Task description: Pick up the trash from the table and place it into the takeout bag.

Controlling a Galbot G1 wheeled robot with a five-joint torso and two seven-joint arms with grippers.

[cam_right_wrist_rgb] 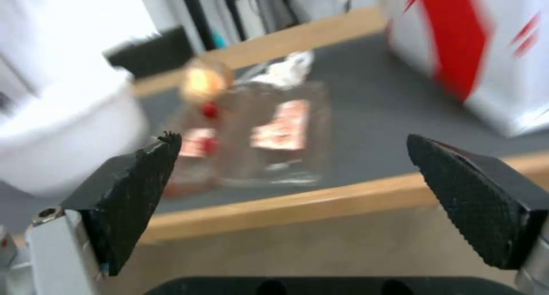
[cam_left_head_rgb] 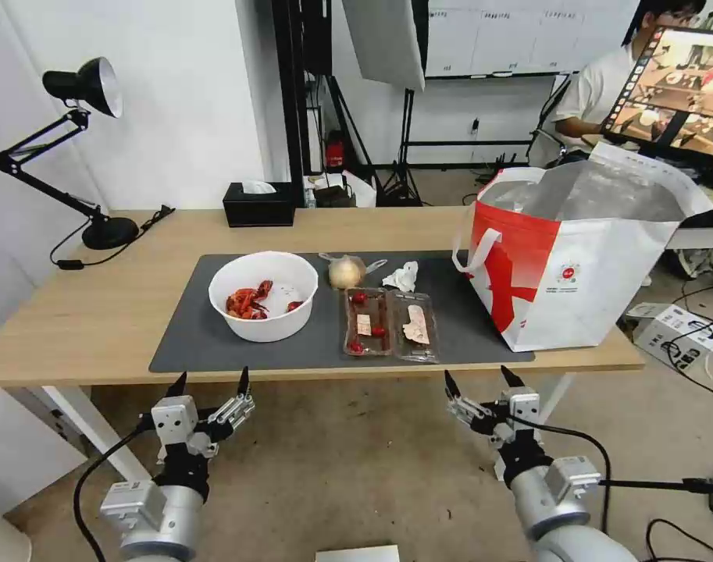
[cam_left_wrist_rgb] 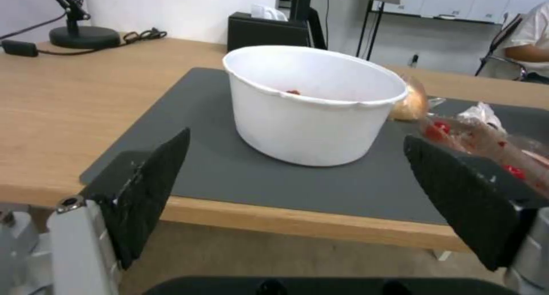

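The trash lies on the dark grey mat (cam_left_head_rgb: 184, 343) of the table (cam_left_head_rgb: 75, 312): a white bowl (cam_left_head_rgb: 263, 295) (cam_left_wrist_rgb: 312, 104) of red crayfish shells, a clear two-compartment tray (cam_left_head_rgb: 388, 324) (cam_right_wrist_rgb: 260, 134) with cherry tomatoes, a crumpled white tissue (cam_left_head_rgb: 401, 276) and a clear-wrapped tan lump (cam_left_head_rgb: 346, 272) (cam_right_wrist_rgb: 205, 78). At the mat's right end stands the red-and-white takeout bag (cam_left_head_rgb: 582, 257) (cam_right_wrist_rgb: 475, 50), its top open. My left gripper (cam_left_head_rgb: 209, 382) (cam_left_wrist_rgb: 297, 196) hangs open in front of the table's front edge, before the bowl. My right gripper (cam_left_head_rgb: 479, 380) (cam_right_wrist_rgb: 291, 192) hangs open in front of the edge, before the tray.
A black tissue box (cam_left_head_rgb: 258, 203) and a black desk lamp (cam_left_head_rgb: 83, 148) stand at the table's back left. Bare wood lies left of the mat. A white box (cam_left_head_rgb: 680, 332) and cables lie on the floor right of the table.
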